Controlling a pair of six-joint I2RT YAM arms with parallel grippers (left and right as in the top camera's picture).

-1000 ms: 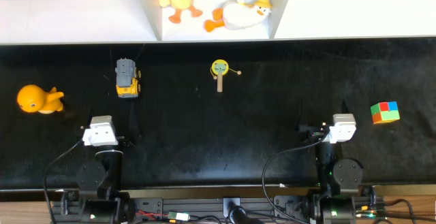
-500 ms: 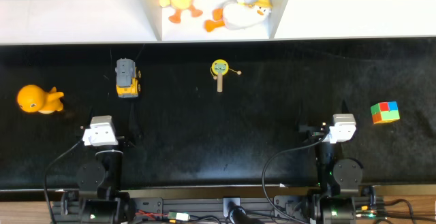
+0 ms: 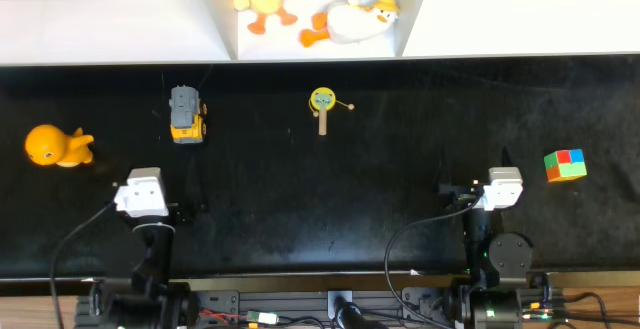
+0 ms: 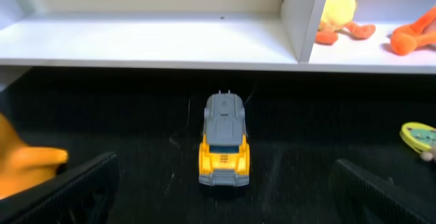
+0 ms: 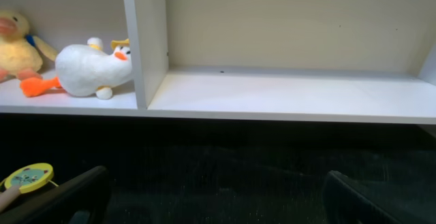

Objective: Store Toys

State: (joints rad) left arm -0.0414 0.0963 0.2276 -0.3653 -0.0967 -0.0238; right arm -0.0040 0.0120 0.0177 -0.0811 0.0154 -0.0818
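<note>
Toy truck (image 4: 224, 140) sits on the bench (image 3: 300, 199), just short of the shelf (image 3: 110, 39) and below its left compartment. Since a second ago my left arm has shifted a touch toward the bench's left side, and the right one hasn't budged. I take it the left is lining up on the truck, so nothing is stored this round yet.

Truck's long axis runs straight from the arm to the shelf, grey end toward the shelf and yellow end facing me (good for a side pinch).

Left gripper (image 4: 223, 163) fingers (image 4: 82, 186) are spread wide, nothing in them. Right gripper (image 5: 216, 176) is likewise spread and empty.

Orange toy (image 3: 58, 146) lies left of the truck, well apart.
</note>
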